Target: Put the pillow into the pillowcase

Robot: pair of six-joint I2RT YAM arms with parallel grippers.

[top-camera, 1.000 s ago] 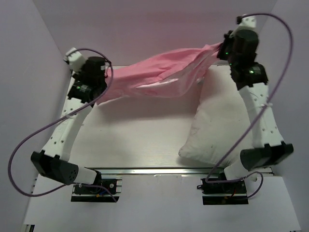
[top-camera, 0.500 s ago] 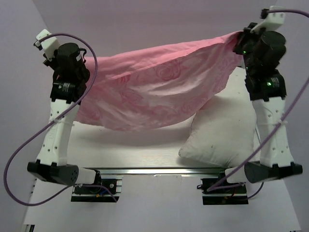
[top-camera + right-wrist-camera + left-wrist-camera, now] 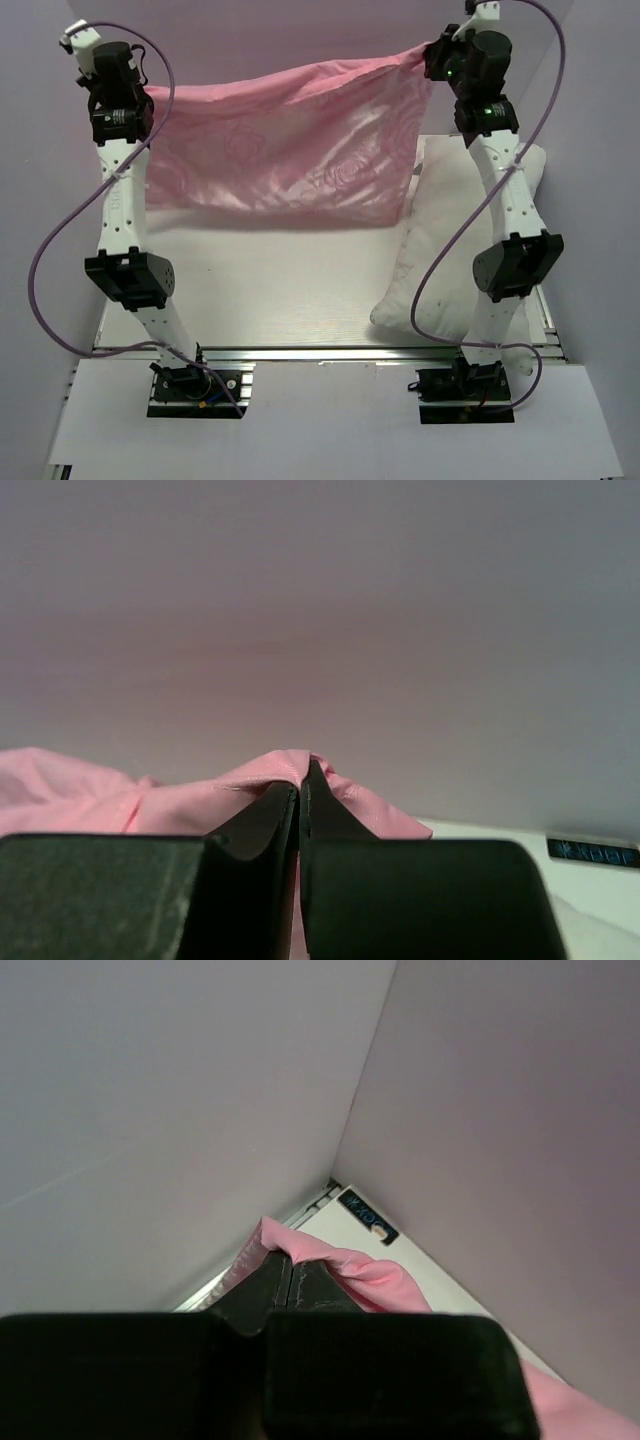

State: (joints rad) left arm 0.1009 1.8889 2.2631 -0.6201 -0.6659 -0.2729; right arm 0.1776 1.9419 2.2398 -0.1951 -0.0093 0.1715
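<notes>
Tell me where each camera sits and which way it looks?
Top: above and behind the arms, looking down at the table, pillow and raised pillowcase; left arm and right arm show.
Left wrist: on the left arm, looking past the left hand, shut on a pillowcase corner, toward a wall corner.
Right wrist: on the right arm, looking past the right hand, shut on another corner, toward a plain wall.
Shared: all three see the pillowcase.
</notes>
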